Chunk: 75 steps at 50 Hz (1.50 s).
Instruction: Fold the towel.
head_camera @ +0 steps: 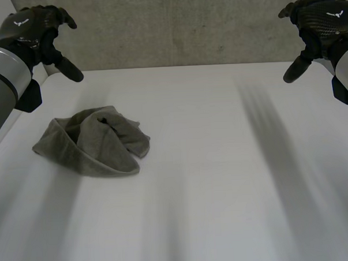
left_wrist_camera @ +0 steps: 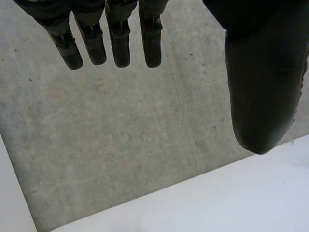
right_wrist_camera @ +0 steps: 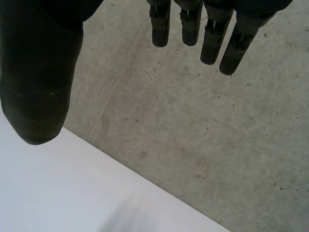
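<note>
A grey-green towel [head_camera: 96,142] lies crumpled in a loose heap on the left half of the white table [head_camera: 222,180]. My left hand [head_camera: 34,32] hangs in the air above and behind the towel, at the far left, open with straight fingers [left_wrist_camera: 113,43] and thumb [left_wrist_camera: 263,96] apart, holding nothing. My right hand [head_camera: 319,26] is raised at the far right, well away from the towel. It is open too, its fingers [right_wrist_camera: 193,26] straight, its thumb [right_wrist_camera: 38,87] spread and empty.
A grey concrete wall [head_camera: 181,26] rises behind the table's far edge. The table's far edge runs under both hands in the wrist views.
</note>
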Tool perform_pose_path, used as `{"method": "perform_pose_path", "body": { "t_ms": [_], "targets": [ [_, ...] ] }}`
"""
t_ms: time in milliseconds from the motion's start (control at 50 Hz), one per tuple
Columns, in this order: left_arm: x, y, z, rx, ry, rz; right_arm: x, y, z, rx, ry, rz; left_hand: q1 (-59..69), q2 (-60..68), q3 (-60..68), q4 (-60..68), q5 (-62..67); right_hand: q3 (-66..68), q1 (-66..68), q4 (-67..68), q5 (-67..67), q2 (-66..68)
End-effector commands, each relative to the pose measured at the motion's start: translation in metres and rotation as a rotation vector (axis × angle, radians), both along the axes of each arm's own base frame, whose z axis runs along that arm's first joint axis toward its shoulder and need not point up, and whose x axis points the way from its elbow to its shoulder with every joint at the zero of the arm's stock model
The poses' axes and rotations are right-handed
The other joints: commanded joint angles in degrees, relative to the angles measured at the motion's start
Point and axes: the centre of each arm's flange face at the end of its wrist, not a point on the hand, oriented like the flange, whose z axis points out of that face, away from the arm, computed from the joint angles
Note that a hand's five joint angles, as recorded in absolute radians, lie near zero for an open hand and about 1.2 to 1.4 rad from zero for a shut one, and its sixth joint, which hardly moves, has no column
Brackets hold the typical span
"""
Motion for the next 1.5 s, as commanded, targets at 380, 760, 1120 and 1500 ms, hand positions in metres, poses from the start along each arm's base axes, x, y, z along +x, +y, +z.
{"method": "perform_pose_path", "body": {
  "t_ms": [380,760,1120,1500],
  "targets": [
    [-0.004,0.0,-0.017,0.059,-0.026,-0.031,0.007,-0.001,-0.004,0.024,-0.021,0.059,-6.63,-6.3,-2.98,-3.36,-7.36,-2.5,-3.19,-4.37,-3.52,-4.53],
    [-0.015,-0.027,-0.075,0.083,-0.236,-0.057,0.018,-0.002,-0.05,0.157,0.013,0.137,-7.13,-6.8,-2.98,-3.36,-7.86,-2.5,-3.19,-4.37,-3.52,-4.53],
    [-0.002,-0.051,-0.108,0.098,-0.404,-0.115,0.062,0.019,-0.091,0.261,0.054,0.264,-3.96,-3.63,-2.98,-3.36,-4.69,-2.5,-3.19,-4.37,-3.52,-4.53],
    [-0.022,-0.041,-0.145,0.204,-0.361,-0.257,0.064,0.023,-0.1,0.284,0.066,0.271,59.62,59.95,-2.98,-3.36,58.89,-2.5,-3.19,-4.37,-3.52,-4.53]
  ]
}}
